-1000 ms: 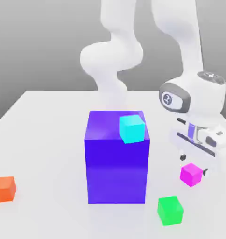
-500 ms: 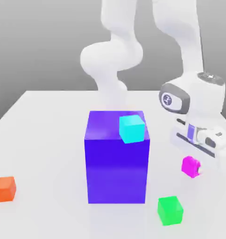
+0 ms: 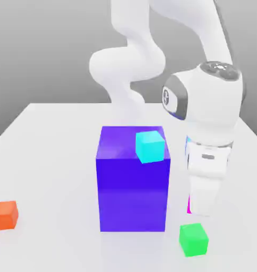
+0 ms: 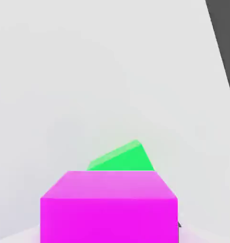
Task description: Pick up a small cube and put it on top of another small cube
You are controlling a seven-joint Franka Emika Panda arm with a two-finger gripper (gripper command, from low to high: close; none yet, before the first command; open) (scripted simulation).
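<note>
The small cube (image 4: 109,206) is plain magenta and sits close in front of the hand camera. In the exterior view only a thin magenta sliver of the small cube (image 3: 189,205) shows at the lower edge of the white hand. My gripper (image 3: 198,208) is shut on it, just above the table, to the exterior view's right of the big block. A small green cube (image 3: 194,240) lies on the table just in front of and below the hand. In the hand view the green cube (image 4: 121,159) shows right behind the magenta one.
A big purple-blue block (image 3: 133,180) stands mid-table with a cyan cube (image 3: 150,146) on its top near the right front corner. A small orange cube (image 3: 5,215) lies at the exterior view's far left. The white table (image 3: 56,154) spreads around them.
The jaws closed on the magenta cube and lifted it off the table. The hand then turned and swung toward the exterior view's left, nearer the big block, hiding most of the cube.
</note>
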